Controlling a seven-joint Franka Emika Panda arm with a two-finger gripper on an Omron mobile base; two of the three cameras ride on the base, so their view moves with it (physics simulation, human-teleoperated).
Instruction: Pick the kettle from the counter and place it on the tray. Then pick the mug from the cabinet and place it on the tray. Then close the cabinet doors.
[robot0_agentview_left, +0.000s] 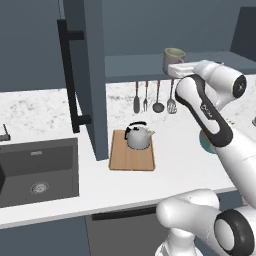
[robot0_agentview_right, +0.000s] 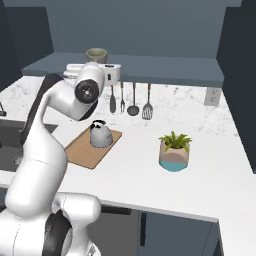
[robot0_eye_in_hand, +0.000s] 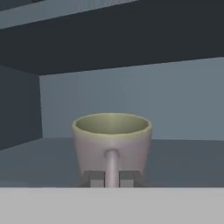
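On cabinet shelf: mug (robot0_eye_in_hand: 112, 142) is being gripped.
Gripper (robot0_eye_in_hand: 112, 178): being pinched on mug handle (robot0_eye_in_hand: 112, 168), which points straight toward it.

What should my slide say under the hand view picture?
Gripper shut on the mug handle inside the cabinet.

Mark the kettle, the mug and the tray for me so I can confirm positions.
kettle (robot0_agentview_left: 138, 139), left base view, on its rounded silver body.
mug (robot0_eye_in_hand: 111, 140), hand view, on its front wall above the handle.
tray (robot0_agentview_left: 131, 161), left base view, on the bare wood in front of the kettle.
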